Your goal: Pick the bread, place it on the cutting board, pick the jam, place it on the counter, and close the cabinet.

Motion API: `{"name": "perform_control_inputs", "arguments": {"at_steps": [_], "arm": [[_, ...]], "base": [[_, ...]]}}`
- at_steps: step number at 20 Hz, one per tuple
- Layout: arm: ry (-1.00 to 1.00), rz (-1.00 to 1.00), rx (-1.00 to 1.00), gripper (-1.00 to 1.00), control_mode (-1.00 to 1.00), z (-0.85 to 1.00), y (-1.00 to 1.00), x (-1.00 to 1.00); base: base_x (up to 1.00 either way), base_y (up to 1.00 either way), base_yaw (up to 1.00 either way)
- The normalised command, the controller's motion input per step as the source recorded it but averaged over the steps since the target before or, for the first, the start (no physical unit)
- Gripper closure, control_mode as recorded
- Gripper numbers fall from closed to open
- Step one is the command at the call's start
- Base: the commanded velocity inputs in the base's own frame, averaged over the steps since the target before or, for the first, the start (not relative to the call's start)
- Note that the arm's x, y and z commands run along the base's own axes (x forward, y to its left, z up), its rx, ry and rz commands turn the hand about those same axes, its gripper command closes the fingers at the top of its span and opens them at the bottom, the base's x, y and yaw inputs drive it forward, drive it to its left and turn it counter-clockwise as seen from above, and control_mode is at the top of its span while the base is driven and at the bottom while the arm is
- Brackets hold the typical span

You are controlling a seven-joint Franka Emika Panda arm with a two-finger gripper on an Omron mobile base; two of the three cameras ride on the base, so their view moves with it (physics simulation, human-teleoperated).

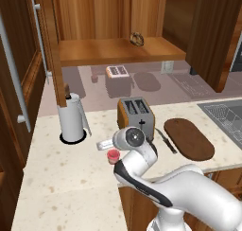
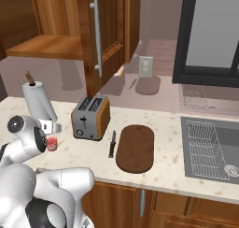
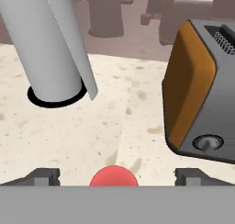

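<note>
The jam [image 1: 113, 155], a small red jar, stands on the beige speckled counter [image 1: 61, 178] left of the toaster. My gripper [image 1: 108, 148] hangs low over it, open. In the hand view the jam's red top [image 3: 114, 177] sits between the two fingertips [image 3: 42, 176], which stand wide apart and clear of it. The bread [image 1: 137, 39], a dark knotted lump, lies on the shelf of the open wooden cabinet [image 1: 118, 50]. The dark oval cutting board [image 1: 189, 137] lies bare on the counter right of the toaster.
A grey and orange toaster [image 1: 135, 114] stands just right of the gripper. A paper towel roll [image 1: 72, 116] stands ahead to the left. A knife [image 1: 165, 140] lies between toaster and board. The sink [image 1: 227, 116] is at far right. The cabinet door [image 2: 109, 31] hangs open overhead.
</note>
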Motion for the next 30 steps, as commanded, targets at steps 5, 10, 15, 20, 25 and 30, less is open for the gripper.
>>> {"name": "perform_control_inputs", "arguments": {"at_steps": [5, 10, 15, 20, 25, 30], "arm": [[-0.01, 0.0, 0.05, -1.0, -1.0, 0.25, -0.26, 0.0], [-0.03, 0.0, 0.03, -1.0, -1.0, 0.26, -0.22, -0.05], [-0.02, 0.0, 0.0, -1.0, -1.0, 0.24, -0.13, -0.15], [-0.02, 0.0, 0.0, -1.0, -1.0, 0.31, -0.15, -0.11], [-0.02, 0.0, 0.01, -1.0, -1.0, 0.34, -0.2, -0.12], [-0.04, 0.0, 0.0, -1.0, -1.0, 0.27, -0.17, -0.1]], "base": [[0.0, 0.0, 0.0], [0.0, 0.0, 0.0], [0.0, 0.0, 0.0], [0.0, 0.0, 0.0], [0.0, 0.0, 0.0], [0.0, 0.0, 0.0]]}}
